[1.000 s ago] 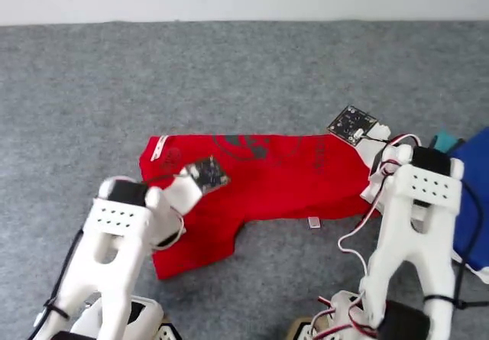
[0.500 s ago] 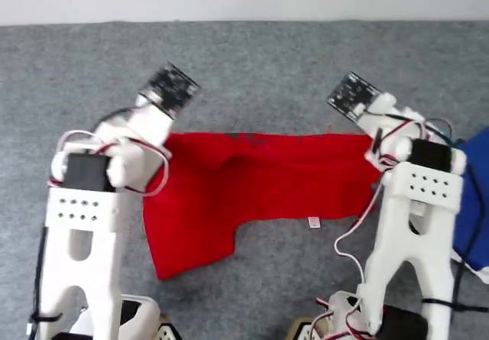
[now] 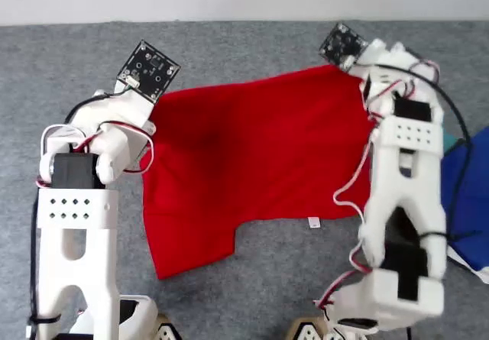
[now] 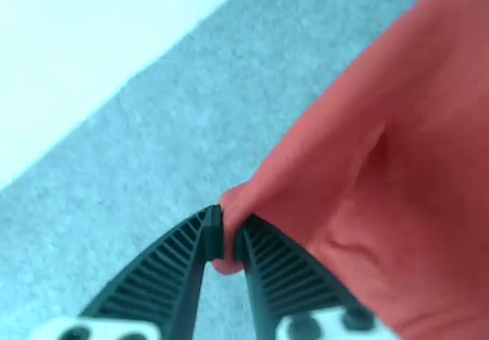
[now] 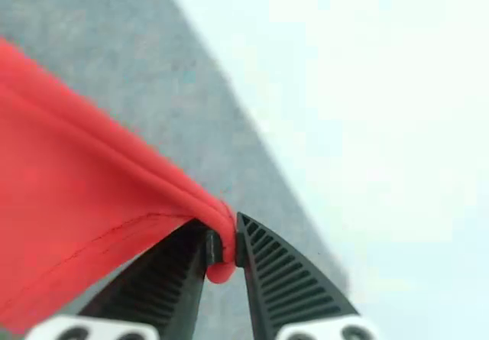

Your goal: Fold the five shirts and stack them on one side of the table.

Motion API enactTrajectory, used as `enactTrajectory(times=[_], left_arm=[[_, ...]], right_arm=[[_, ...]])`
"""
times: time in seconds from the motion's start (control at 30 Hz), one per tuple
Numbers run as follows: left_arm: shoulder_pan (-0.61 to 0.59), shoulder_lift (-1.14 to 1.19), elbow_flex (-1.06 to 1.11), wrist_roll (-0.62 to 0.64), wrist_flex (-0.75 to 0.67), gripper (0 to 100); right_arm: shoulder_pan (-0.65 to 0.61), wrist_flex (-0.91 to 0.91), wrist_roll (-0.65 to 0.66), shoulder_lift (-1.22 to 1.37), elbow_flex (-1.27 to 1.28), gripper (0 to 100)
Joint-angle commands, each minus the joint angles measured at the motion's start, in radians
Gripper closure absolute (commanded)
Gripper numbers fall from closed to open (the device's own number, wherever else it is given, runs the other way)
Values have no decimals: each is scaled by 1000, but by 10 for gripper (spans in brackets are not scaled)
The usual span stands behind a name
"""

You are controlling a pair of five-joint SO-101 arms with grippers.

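We see the grey table [image 3: 252, 57] under everything. The red shirt [image 3: 252, 164] is the biggest thing on it. It is spread wide between our two arms. A blue shirt [image 3: 472, 202], or what looks like one, lies past our right arm, on the side away from the red one.

Our left pincer [image 4: 227, 231] is squeezed tight on one far corner of the red shirt. Our right pincer [image 5: 221, 250] is squeezed tight on the other far corner. In both wrist views a little bump of red cloth pokes out between the black fingers.

The edge we hold runs from one pincer straight across to the other. That is the long way of the shirt, from side to side. The right pincer sits a bit farther out than the left one, so the held edge slants.

The rest of the shirt lies back from both pincers, toward the bottoms of our arms. One sleeve sticks out there, on the left pincer's side. A small white tag [image 3: 314, 221] sits at the near edge, closer to the right pincer's side.

We think the fold will need both pincers to carry the far edge back over the cloth together, keeping it stretched.
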Motion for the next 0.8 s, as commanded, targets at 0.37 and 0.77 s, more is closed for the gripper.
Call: enactTrajectory(times=[0.37, 0.77], left_arm=[[6, -12, -35, -17, -38, 986], [81, 63, -35, -66, 158, 986]], right_arm=[[-5, -84, 2, 245, -219, 988], [-2, 377, 5, 156, -226, 988]])
